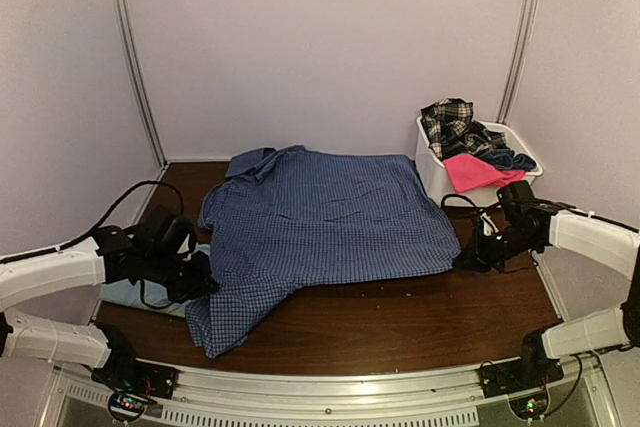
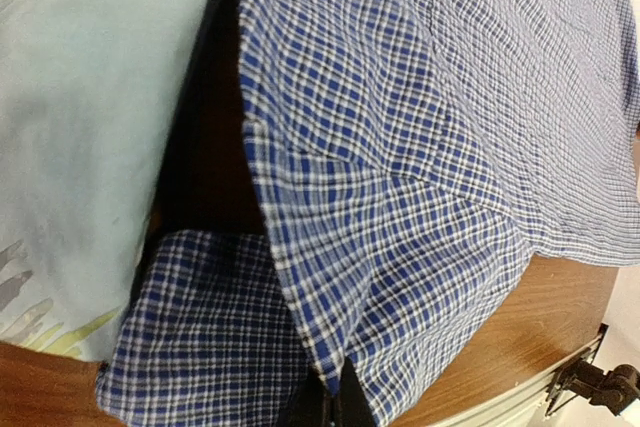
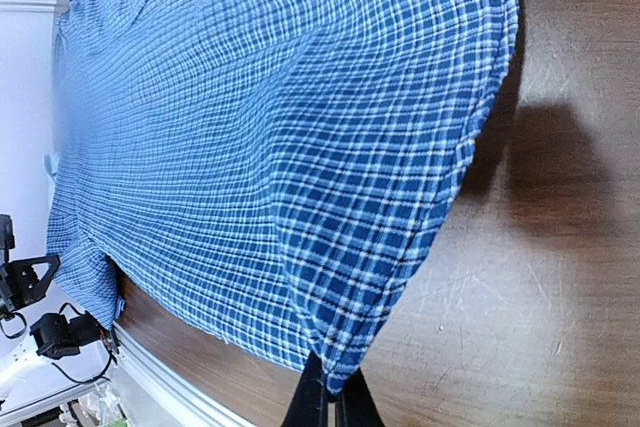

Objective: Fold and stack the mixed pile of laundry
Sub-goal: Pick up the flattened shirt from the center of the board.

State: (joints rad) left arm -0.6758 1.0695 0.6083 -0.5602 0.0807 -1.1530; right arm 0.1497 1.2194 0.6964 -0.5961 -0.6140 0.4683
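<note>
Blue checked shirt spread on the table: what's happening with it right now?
Both arms are working on the blue checked shirt, which lies spread across the table. The left gripper is shut on its left edge, and the right gripper is shut on its right edge. A light blue T-shirt lies beside the left arm. The white basket at the back right holds a plaid piece, a pink piece and a dark blue piece, not yet folded.

Left pincer (image 2: 335, 399), right pincer (image 3: 329, 395): both closed.
</note>
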